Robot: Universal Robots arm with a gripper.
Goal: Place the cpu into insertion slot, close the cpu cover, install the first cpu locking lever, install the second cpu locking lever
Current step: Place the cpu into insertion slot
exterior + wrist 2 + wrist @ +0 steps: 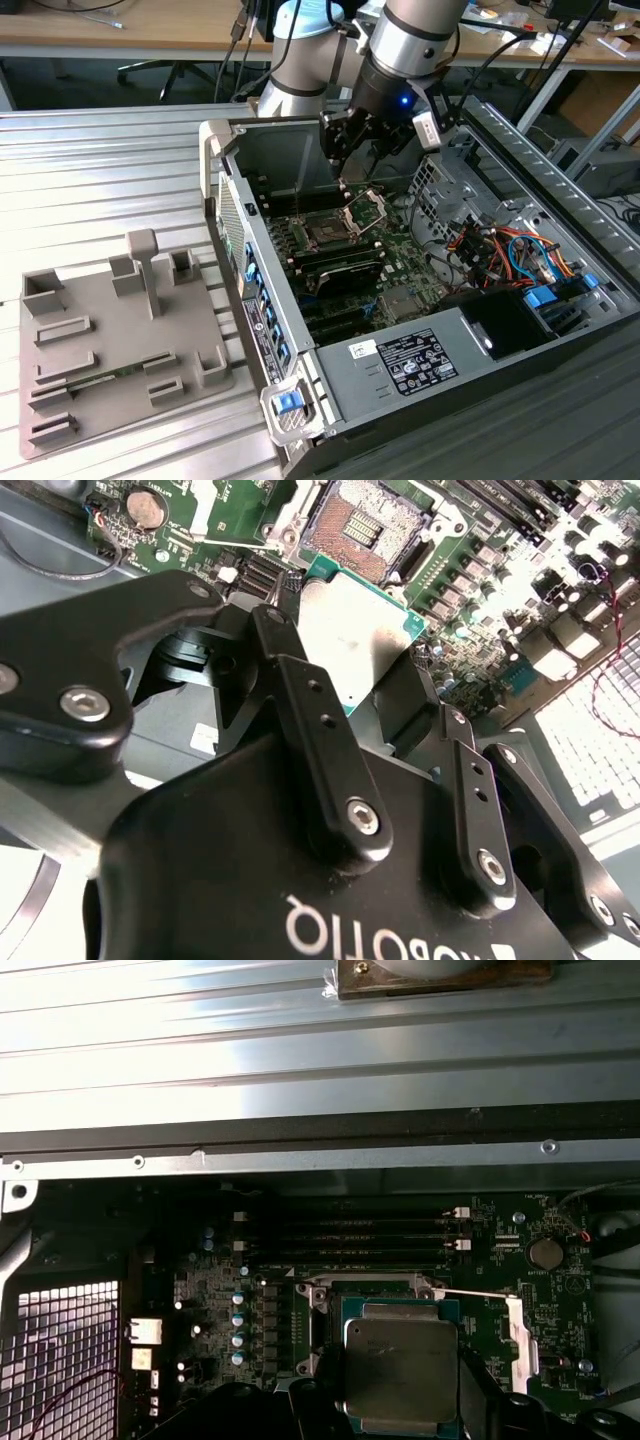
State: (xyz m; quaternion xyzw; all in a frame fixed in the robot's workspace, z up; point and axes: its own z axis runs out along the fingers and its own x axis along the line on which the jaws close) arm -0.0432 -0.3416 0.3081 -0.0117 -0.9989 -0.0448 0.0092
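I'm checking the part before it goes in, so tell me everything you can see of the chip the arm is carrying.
The chip is a small flat square with a dull silvery-grey metal face and a green rim. The gripper is shut on it, a black finger pressing each of two opposite edges. It hangs in the air close to the open, empty socket but not seated in it. Nothing else touches it.

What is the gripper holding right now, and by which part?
The gripper holds the cpu, its fingers pinching two opposite edges.
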